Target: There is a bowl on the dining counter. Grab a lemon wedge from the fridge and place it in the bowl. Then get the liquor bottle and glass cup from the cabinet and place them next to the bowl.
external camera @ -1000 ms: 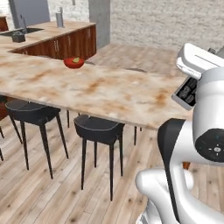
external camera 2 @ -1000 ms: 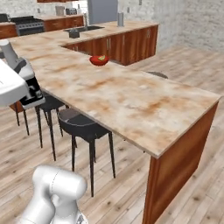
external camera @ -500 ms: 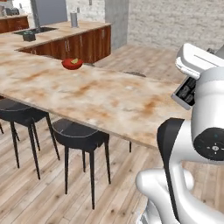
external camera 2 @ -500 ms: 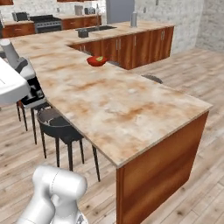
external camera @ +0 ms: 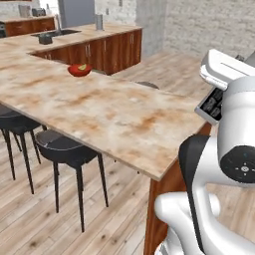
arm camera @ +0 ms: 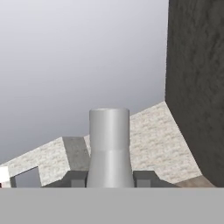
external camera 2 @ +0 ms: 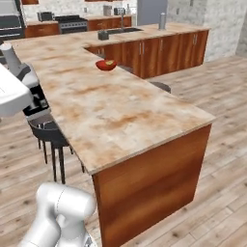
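Note:
A grey liquor bottle (arm camera: pixel 109 144) stands upright between the two dark fingertips of my gripper (arm camera: pixel 109 179), which is shut on it. The same bottle's top (external camera 2: pixel 9 54) pokes up above the white hand at the left edge of the right base view. A red bowl (external camera: pixel 79 69) (external camera 2: pixel 105 64) sits far along the dining counter (external camera: pixel 124 124) (external camera 2: pixel 120 116). Inside it lies a yellow-green lemon wedge (external camera: pixel 82 66) (external camera 2: pixel 110 62). My hand is held well short of the bowl, off the counter's near end. The glass cup is out of view.
Black stools (external camera: pixel 67 149) (external camera 2: pixel 48 132) stand along the counter's near side. The counter ends in a wooden panel (external camera 2: pixel 149 178). Behind it runs a second counter with a sink (external camera 2: pixel 116 31), a stove (external camera 2: pixel 12 24) and a steel fridge (external camera 2: pixel 149 9). Open wooden floor (external camera 2: pixel 217 159) lies to the right.
The whole scene has shifted as the base drove, bringing the counter's end closer. The bottle stays in the gripper and the bowl has not moved on the counter.

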Motion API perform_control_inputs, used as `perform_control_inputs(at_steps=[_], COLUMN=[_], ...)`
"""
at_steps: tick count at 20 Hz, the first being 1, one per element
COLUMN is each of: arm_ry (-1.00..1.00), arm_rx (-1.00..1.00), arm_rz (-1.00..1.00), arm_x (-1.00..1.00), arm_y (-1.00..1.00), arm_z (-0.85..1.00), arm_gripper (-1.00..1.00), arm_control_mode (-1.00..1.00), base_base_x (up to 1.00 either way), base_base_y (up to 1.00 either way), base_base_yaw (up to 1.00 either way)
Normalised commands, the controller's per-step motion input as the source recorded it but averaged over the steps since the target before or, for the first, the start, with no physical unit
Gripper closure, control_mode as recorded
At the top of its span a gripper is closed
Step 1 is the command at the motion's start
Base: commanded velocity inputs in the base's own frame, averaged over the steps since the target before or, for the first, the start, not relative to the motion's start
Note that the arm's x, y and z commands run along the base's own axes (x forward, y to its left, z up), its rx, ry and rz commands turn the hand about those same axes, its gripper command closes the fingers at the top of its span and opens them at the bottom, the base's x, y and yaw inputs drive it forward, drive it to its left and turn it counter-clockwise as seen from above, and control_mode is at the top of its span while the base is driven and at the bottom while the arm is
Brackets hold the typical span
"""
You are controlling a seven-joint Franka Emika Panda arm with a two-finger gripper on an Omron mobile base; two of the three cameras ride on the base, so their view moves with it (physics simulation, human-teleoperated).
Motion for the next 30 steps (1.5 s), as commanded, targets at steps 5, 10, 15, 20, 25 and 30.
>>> perform_control_inputs(at_steps=[5,10,15,20,25,30], arm_ry=[0.0,0.0,0.0,0.0,0.0,0.0], arm_rx=[0.0,0.0,0.0,0.0,0.0,0.0], arm_rz=[0.0,0.0,0.0,0.0,0.0,0.0], arm_x=[0.0,0.0,0.0,0.0,0.0,0.0], arm_y=[0.0,0.0,0.0,0.0,0.0,0.0], arm_z=[0.0,0.0,0.0,0.0,0.0,0.0], arm_gripper=[1.0,1.0,1.0,1.0,1.0,1.0], arm_control_mode=[1.0,1.0,1.0,1.0,1.0,1.0], base_base_x=[-0.02,0.0,0.0,0.0,0.0,0.0], base_base_y=[-0.89,-0.86,-0.83,-0.8,-0.82,-0.84], base_base_yaw=[0.32,0.34,0.35,0.37,0.35,0.34])
